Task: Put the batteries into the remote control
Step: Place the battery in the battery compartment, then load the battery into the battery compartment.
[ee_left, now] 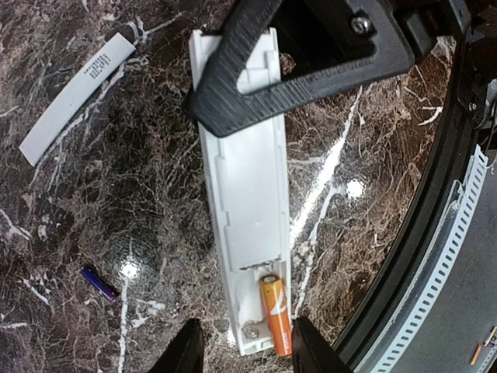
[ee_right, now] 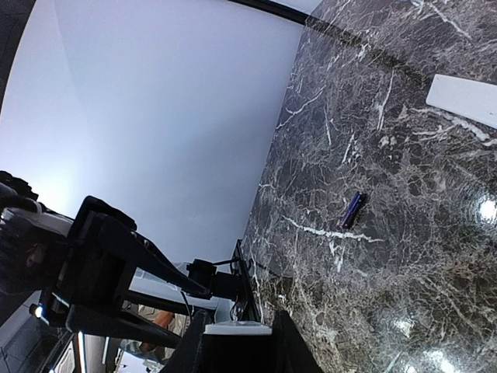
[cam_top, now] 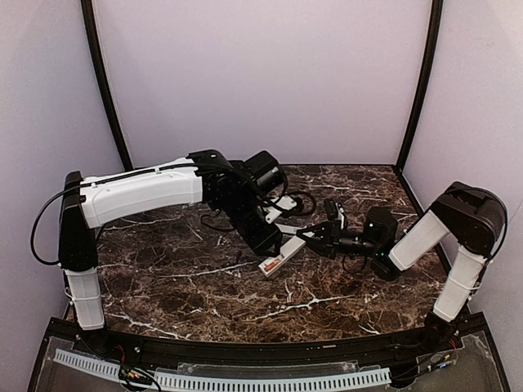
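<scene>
clamped across its 12 o'clock end by right fingers (ee_left: pixel 256 101), closed on it: remote control (ee_left: pixel 248 194), slim stiff white plastic, probably light and slick. red-orange battery (ee_left: pixel 276 315) not fully seated in recess at 6 o'clock end. left fingers (ee_left: pixel 185 351) parted, empty, straddling that end. blue-purple battery (ee_left: pixel 99 284) loose on glossy marble table (ee_left: pixel 93 194), 8 o'clock of remote: tiny smooth cylinder, likely to roll, best pinched across mid-body. thin white cover strip (ee_left: pixel 74 97) at 10 o'clock.
</scene>
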Robot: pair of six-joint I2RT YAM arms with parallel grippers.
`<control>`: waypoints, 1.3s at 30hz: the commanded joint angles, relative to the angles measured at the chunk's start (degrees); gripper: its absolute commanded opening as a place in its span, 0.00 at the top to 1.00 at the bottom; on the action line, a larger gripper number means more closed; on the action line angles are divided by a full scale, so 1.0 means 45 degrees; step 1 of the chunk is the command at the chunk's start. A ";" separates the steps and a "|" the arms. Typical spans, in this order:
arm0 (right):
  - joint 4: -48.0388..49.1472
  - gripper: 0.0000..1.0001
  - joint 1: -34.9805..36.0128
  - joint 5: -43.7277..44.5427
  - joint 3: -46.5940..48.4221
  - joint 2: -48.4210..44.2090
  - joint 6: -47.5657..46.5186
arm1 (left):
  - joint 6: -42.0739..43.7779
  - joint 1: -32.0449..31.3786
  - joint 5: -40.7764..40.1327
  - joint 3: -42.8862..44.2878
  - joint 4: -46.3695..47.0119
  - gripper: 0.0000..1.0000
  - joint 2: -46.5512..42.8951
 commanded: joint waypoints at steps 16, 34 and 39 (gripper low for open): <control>0.1201 1.00 0.0133 -0.1551 0.0114 -0.0010 0.0371 | 0.6702 0.0231 0.1547 -0.9098 0.8079 0.23 -0.8583; 0.1358 1.00 0.0894 -0.1809 0.0876 0.0461 0.0814 | 1.1190 -0.1589 0.1743 -0.9068 0.6550 0.71 -0.7047; 0.1528 1.00 0.1043 -0.1810 0.0913 0.0570 0.0889 | 1.1516 -0.1619 0.1916 -0.8992 0.6411 0.75 -0.6911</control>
